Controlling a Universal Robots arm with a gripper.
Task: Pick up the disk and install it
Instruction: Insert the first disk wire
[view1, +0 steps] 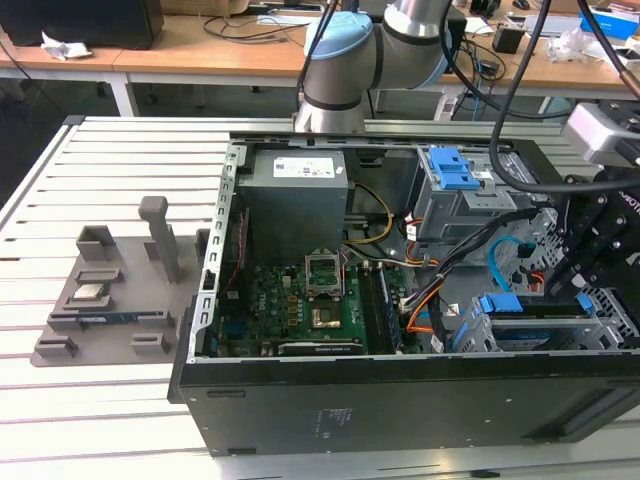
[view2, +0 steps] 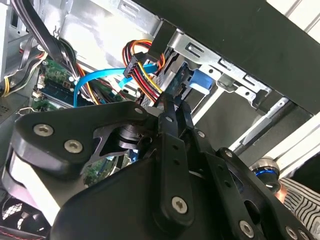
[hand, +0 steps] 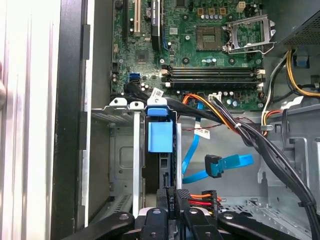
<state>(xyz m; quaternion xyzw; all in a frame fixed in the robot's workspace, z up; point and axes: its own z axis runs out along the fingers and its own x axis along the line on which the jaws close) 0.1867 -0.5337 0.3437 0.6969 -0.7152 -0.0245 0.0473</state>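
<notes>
The disk (view1: 530, 308) stands on edge in the metal drive cage at the corner of the open computer case on the exterior view's right. Its blue carrier bracket (hand: 160, 136) shows in both wrist views (view2: 199, 81). My gripper (view1: 578, 292) hangs just above that cage. In the second wrist view its black fingers (view2: 172, 125) run together to a point right at the bracket, and the gripper (view2: 173, 106) is shut with nothing visible between the tips. In the first wrist view the gripper (hand: 174, 199) sits at the disk's near end, beside a black power connector (hand: 197, 197) with red and yellow wires.
The motherboard (view1: 310, 300) and grey power supply (view1: 295, 195) fill the case's left half. A bundle of black cables (hand: 250, 135) and a blue data cable (hand: 220, 165) cross beside the cage. A second bay with a blue latch (view1: 455, 170) stands behind. A grey parts fixture (view1: 100, 300) lies on the slatted table.
</notes>
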